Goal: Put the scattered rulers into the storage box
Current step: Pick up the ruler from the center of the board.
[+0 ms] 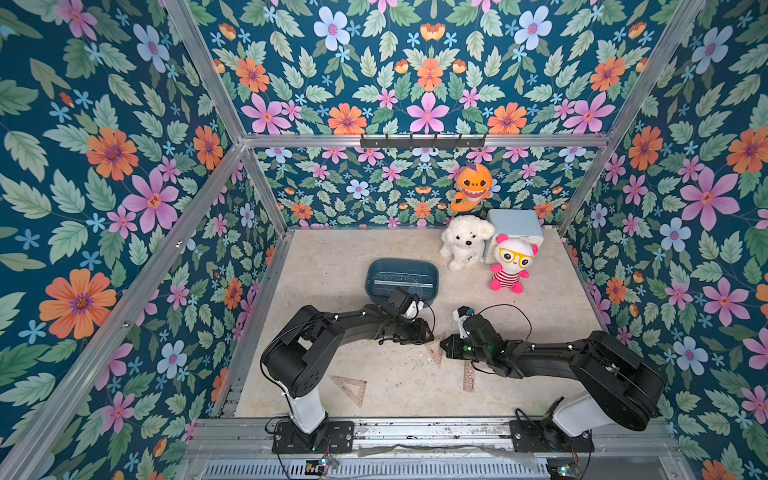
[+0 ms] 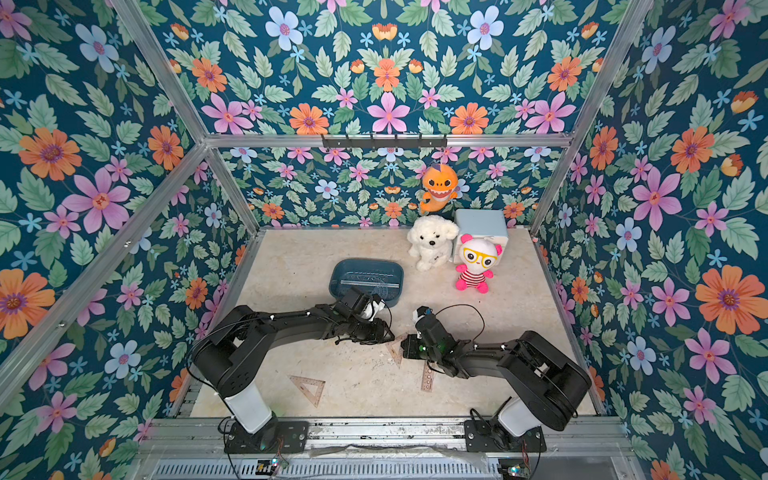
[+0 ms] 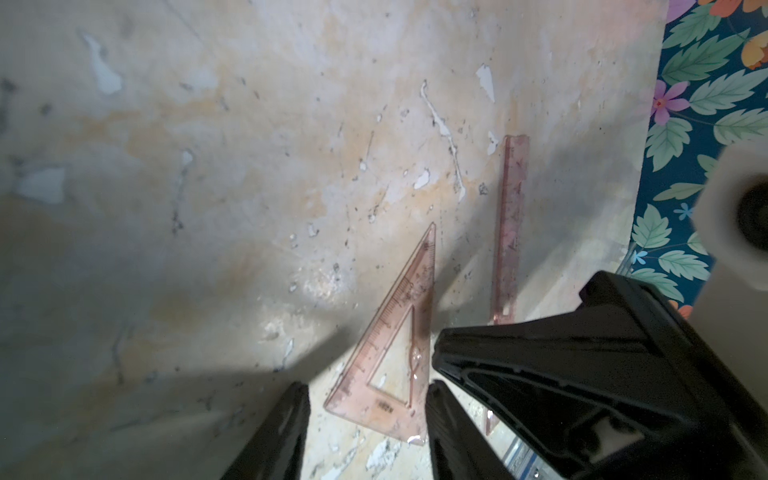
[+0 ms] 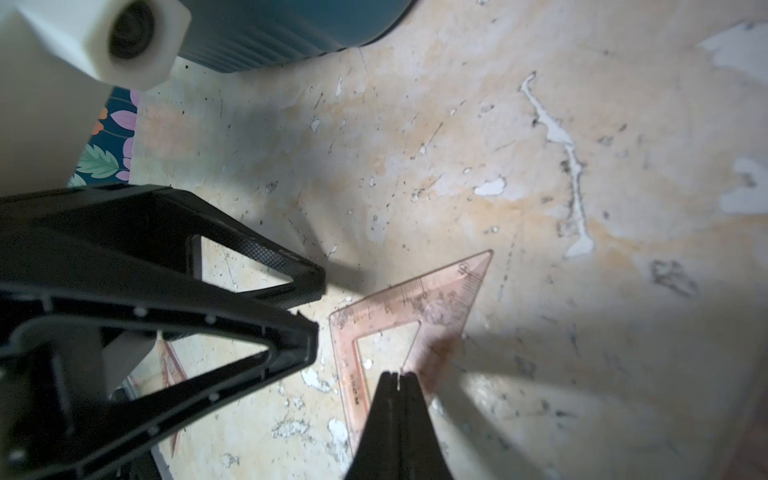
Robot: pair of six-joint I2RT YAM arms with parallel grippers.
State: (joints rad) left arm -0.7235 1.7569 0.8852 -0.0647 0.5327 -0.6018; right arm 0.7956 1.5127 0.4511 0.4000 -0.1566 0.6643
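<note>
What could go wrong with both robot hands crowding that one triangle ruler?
The open left gripper and shut right gripper meet at the set square; they could bump. The set square lies flat and thin on the table, so a grip may slip off it. A shove could knock the straight ruler beside it.

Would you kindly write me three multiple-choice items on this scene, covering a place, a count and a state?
1. The loose straight ruler lies: A in the far left corner; B in the far right corner; C by the right arm.
2. Plush toys in view: A three; B one; C five.
3. The right gripper is: A wide open; B shut; C half open.
Key: C, the arm overhangs one end; A, orange shark, white dog, pink doll; B, its jaws meet.
</note>
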